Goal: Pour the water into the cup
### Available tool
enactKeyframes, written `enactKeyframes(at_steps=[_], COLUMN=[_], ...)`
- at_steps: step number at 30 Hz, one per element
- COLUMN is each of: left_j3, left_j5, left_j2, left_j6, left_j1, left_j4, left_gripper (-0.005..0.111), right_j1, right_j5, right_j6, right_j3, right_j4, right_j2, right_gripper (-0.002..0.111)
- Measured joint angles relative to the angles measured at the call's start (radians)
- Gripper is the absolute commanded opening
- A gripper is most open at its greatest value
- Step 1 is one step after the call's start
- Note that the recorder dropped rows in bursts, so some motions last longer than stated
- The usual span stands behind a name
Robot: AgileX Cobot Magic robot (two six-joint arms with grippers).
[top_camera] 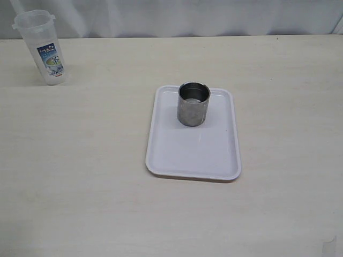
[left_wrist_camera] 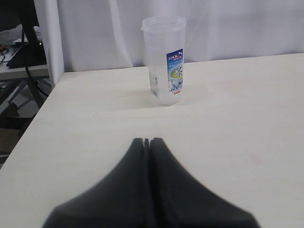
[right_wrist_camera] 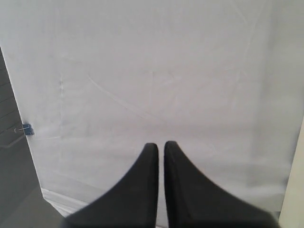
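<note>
The steel cup (top_camera: 193, 103) stands upright just above the centre of the exterior frame, on the upper part of a white tray (top_camera: 177, 160) lying flat on the pale table (top_camera: 80, 187). Its dark inside faces up. A tall translucent plastic container (top_camera: 42, 48) with a blue-green label stands in the upper left corner of the frame, well apart from the tray. The left tool (left_wrist_camera: 147, 141) has its jaws pressed together on nothing, with the container ahead of it. The right tool (right_wrist_camera: 161, 145) is likewise closed and empty, facing a white curtain (right_wrist_camera: 152, 71).
</note>
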Motion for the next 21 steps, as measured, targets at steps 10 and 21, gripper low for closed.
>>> enactKeyframes(at_steps=[10,21], left_j3=[0.0,0.0], left_j5=[0.0,0.0], left_j2=[0.0,0.0], left_j6=[0.0,0.0], left_j1=[0.0,0.0], left_j4=[0.0,0.0], left_gripper=[0.0,0.0], right_j1=[-0.008,-0.008], right_j5=[0.0,0.089], right_j6=[0.0,0.0], right_j3=[0.0,0.0], right_j4=[0.0,0.0], right_j2=[0.0,0.0], right_gripper=[0.004,0.004])
